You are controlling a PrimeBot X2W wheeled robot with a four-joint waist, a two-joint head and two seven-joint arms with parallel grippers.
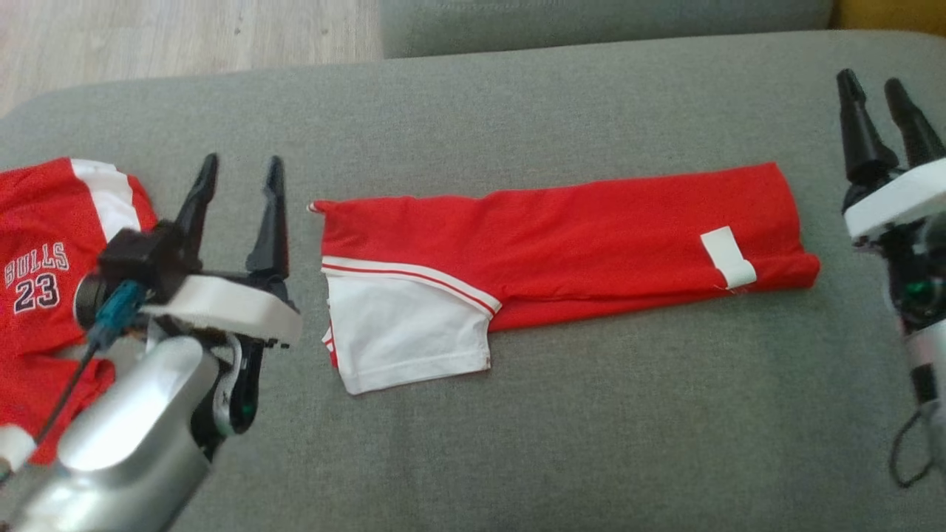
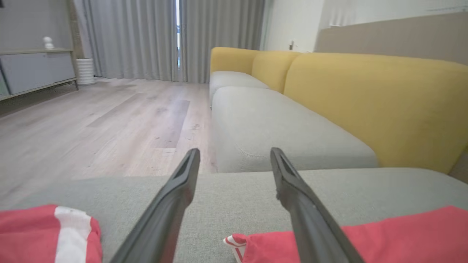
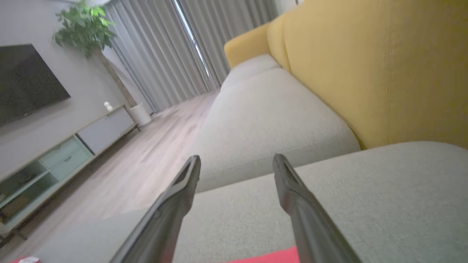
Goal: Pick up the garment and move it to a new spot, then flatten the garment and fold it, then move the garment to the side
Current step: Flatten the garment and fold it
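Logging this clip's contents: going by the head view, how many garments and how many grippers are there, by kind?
Garments: 2, the folded red-and-white garment and the Bulls 23 jersey
Grippers: 2, the left gripper and the right gripper, both open
Total: 4

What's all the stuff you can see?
Grey fabric seat cushions: three, grey, in a row.
Long red fabric garment with white panel: one, red and white, near cushion's middle.
Red Bulls 23 jersey: one, red and white, near cushion's left end.
Yellow fabric sofa back: one, yellow, behind cushions.
Pale wooden floor: one, light brown, beside sofa.
Grey pleated curtains: two, grey, far wall.
Leafy potted plant: one, green, beside curtains.
Left end effector: one, dark, open, between jersey and garment.
Right end effector: one, dark, open, past garment's right end.
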